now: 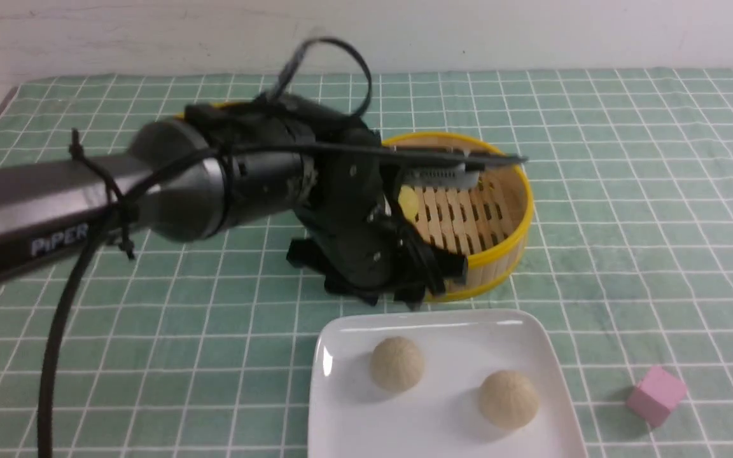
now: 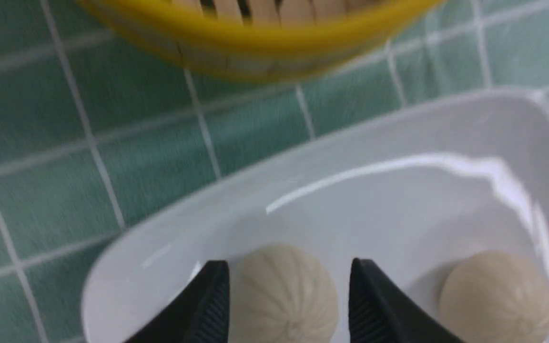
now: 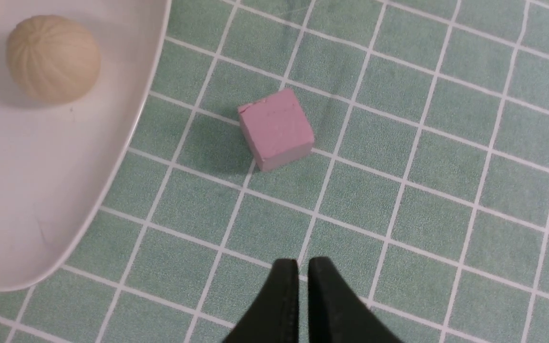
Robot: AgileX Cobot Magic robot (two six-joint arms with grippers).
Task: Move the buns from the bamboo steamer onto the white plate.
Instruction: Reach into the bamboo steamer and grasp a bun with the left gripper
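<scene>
Two buns (image 1: 396, 363) are seen on the white plate (image 1: 449, 340) lower centre, left gripper (image 2: 289, 263) jaws spread (right gripper (image 3: 303, 261) jaws closed).

The left arm (image 1: 169, 184) fills the frame's centre-left, covering the near-left rim of the bamboo steamer (image 1: 513, 248) (right rim unblocked). Lower centre, one bun (image 1: 396, 362) and another bun (image 1: 508, 399) occupy the white plate (image 1: 341, 413). A pink cube (image 1: 656, 394) sits lower right. The upper-right worktop (image 1: 659, 159) lies open.
</scene>
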